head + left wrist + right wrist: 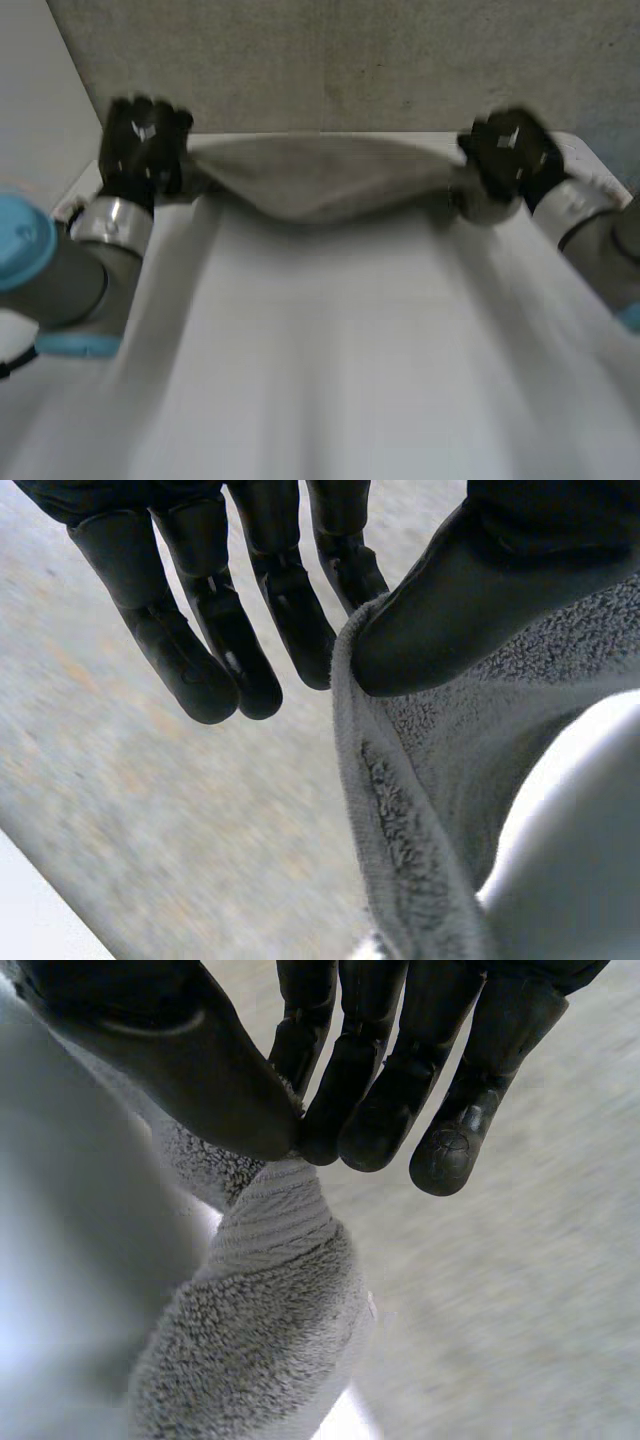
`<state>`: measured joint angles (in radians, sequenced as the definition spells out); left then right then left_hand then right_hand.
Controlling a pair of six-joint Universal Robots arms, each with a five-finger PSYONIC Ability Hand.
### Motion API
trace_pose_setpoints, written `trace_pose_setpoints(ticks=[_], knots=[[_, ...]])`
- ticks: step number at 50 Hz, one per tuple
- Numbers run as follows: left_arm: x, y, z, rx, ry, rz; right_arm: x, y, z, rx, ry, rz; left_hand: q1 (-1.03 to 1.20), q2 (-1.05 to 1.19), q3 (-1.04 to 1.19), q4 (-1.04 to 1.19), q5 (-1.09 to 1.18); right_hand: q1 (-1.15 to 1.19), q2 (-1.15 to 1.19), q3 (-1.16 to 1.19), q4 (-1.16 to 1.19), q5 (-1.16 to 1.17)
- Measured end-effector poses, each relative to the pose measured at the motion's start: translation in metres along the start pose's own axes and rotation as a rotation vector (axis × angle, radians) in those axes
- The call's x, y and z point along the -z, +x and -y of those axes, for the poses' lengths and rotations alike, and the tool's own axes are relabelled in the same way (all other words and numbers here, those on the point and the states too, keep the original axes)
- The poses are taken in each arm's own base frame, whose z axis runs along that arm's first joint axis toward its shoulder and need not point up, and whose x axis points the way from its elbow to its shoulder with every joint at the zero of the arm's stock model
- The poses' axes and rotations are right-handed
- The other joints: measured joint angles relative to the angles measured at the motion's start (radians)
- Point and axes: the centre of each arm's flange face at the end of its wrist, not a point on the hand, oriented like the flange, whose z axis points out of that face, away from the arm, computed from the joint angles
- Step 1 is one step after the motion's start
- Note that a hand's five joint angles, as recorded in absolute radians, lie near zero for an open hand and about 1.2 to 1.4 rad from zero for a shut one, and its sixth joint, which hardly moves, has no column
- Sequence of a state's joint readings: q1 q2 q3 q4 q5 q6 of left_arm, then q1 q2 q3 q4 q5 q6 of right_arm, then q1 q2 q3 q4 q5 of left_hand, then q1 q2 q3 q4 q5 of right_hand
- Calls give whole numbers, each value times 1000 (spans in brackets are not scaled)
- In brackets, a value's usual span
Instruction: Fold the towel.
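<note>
Head view: my left hand (pixel 145 140) and my right hand (pixel 510 155) are up at the far edge of the table (pixel 350 350), one near each far corner
Towel: the grey towel (pixel 320 175) is pulled long between my two hands over the table's far edge, and it dips low in the middle; I cannot tell if the low part touches the table
Wall: a grey wall (pixel 350 60) stands behind the table's far edge
What the head view hides: how my fingers sit on the cloth; my two wrist views show that up close
Left wrist view: my thumb (pixel 470 610) pushes down on the towel's thick edge, and the finger next to it goes in behind that edge, so the edge is pinched
Left hand's other fingers (pixel 200 650): they reach out straight, away from the towel, and touch nothing
Right wrist view: my thumb (pixel 180 1060) and my fingertips (pixel 400 1090) come together on a bunched end of the towel and hold it tight
Towel below my right hand: it hangs from the pinch in a fat fluffy roll, close beside the white table
</note>
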<state>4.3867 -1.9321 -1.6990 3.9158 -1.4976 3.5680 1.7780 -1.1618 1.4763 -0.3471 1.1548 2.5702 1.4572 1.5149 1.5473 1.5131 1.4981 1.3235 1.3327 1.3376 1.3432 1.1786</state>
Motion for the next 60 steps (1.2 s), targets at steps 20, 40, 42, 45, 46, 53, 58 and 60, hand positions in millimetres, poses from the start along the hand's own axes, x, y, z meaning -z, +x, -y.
trace_pose_setpoints(ticks=[20, 40, 42, 45, 46, 53, 58, 60], knots=[[86, -18, -6, -15, -108, -37, 85, -24, 17, 82, -187, 123, 0, 0, 1, 0, 0, 0, 0, 0, 0, 0], [93, -34, 7, -14, -116, -116, 83, 13, 37, 112, -211, 102, 0, 0, 1, 0, 0, 0, 0, 0, 0, 0], [82, -29, -5, -5, -137, -134, 72, 11, 25, 113, -230, 121, 0, 0, 1, 0, 0, 0, 0, 0, 0, 0], [62, -20, -28, 8, -164, -164, 52, 7, 3, 113, -263, 147, 0, 0, 1, 0, 0, 0, 0, 0, 0, 0], [54, -14, -37, 13, -173, -177, 43, 4, -7, 112, -277, 158, 0, 0, 1, 0, 0, 0, 0, 0, 0, 0], [11, 8, -81, 23, -199, -201, -3, -19, -50, 129, -329, 178, 2, 0, 2, 0, 0, 0, 0, 0, 0, 4], [-14, 17, -102, 14, -218, -182, -31, -29, -72, 156, -324, 139, 4, 0, 2, 0, 0, -119, -129, -124, -133, -119], [-22, 20, -109, 4, -233, -181, -43, -32, -79, 171, -299, 111, -77, -98, -90, -85, -81, -512, -530, -509, -499, -514]])
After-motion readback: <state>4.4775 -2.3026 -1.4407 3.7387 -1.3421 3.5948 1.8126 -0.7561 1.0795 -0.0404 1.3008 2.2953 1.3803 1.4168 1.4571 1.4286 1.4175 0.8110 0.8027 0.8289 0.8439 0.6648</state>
